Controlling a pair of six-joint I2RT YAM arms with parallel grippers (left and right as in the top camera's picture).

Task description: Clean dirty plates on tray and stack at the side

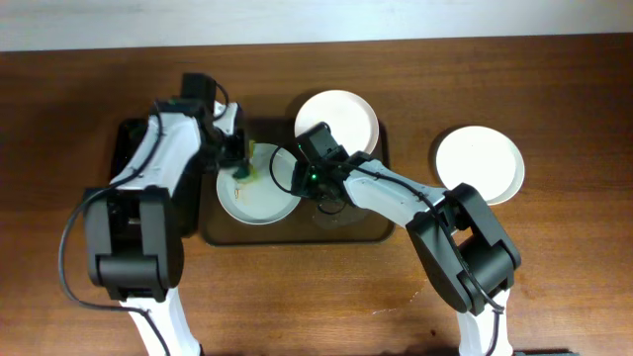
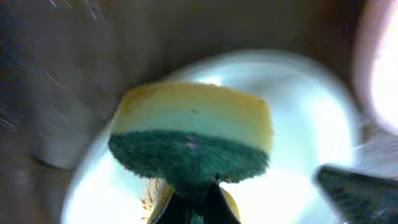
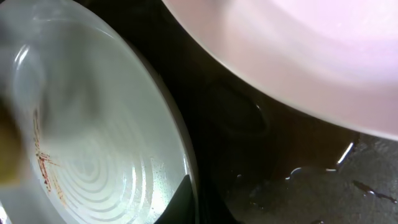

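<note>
Left wrist: left gripper [image 2: 196, 204] clamps sponge [image 2: 193, 140] over white plate [image 1: 259, 196], so this is the scrubbing step. Right gripper [image 1: 300, 181] at its rim, probably steadying; can't tell if pinched. Next: sponge onto smears [image 3: 43, 163].

No legible text, label, brand, number or sign in any view. Plates [image 1: 336, 119], tray [image 1: 223, 229] and sponge [image 2: 193, 134]: no readable marks. Both wrist views are blurred, so fine print, if any, can't be made out.
</note>
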